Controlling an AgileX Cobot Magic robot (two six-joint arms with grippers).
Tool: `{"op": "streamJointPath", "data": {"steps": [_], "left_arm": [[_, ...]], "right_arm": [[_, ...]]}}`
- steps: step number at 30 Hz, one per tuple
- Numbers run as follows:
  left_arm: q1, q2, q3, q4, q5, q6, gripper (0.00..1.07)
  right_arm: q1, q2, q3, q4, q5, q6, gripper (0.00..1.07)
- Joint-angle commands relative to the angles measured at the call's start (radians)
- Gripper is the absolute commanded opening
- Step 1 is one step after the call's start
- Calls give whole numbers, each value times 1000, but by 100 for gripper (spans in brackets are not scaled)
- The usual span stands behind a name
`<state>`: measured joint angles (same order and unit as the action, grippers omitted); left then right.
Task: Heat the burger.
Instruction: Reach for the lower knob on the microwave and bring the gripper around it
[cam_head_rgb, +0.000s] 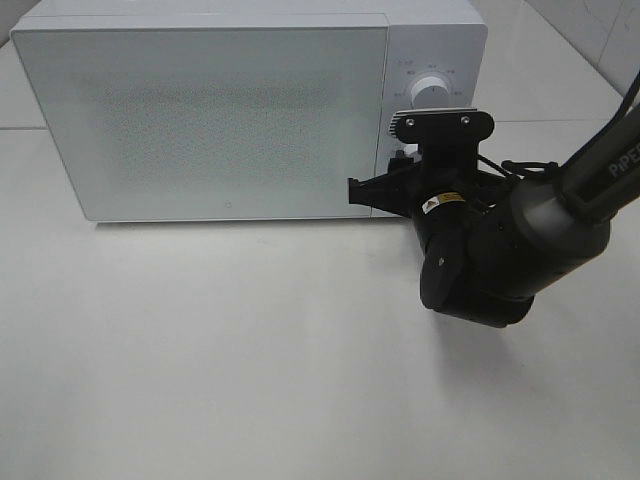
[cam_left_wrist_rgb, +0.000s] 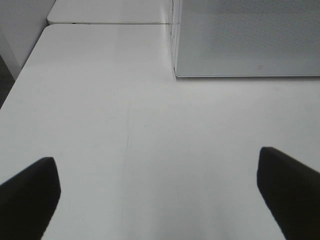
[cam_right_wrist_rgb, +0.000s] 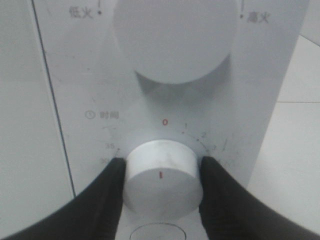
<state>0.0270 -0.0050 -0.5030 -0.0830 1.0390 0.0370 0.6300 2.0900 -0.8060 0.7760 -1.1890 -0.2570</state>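
Black fingers of our right gripper clamp the timer knob.
We hold it to set time; left gripper hangs apart over table; burger unseen, presumably behind the shut microwave door.

Your right arm enters from 2 o'clock, wrist folded so the right gripper points toward 11 o'clock, its fingers pinching the lower dial at 9 and 3 o'clock. Your left gripper has its fingers spread wide.
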Motion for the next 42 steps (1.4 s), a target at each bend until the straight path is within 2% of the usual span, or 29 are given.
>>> {"op": "streamJointPath", "data": {"steps": [1, 16, 24, 42], "left_arm": [[-6, -24, 4, 3, -1, -4, 100], [-6, -24, 4, 3, -1, -4, 100], [-6, -24, 4, 3, -1, -4, 100], [-6, -24, 4, 3, -1, -4, 100]], "right_arm": [[-7, -6, -19, -10, -76, -13, 0], [-10, -6, -19, -39, -120, -15, 0], [-10, -6, -19, -85, -141, 101, 0], [-10, -6, -19, -267, -169, 941, 0]]}}
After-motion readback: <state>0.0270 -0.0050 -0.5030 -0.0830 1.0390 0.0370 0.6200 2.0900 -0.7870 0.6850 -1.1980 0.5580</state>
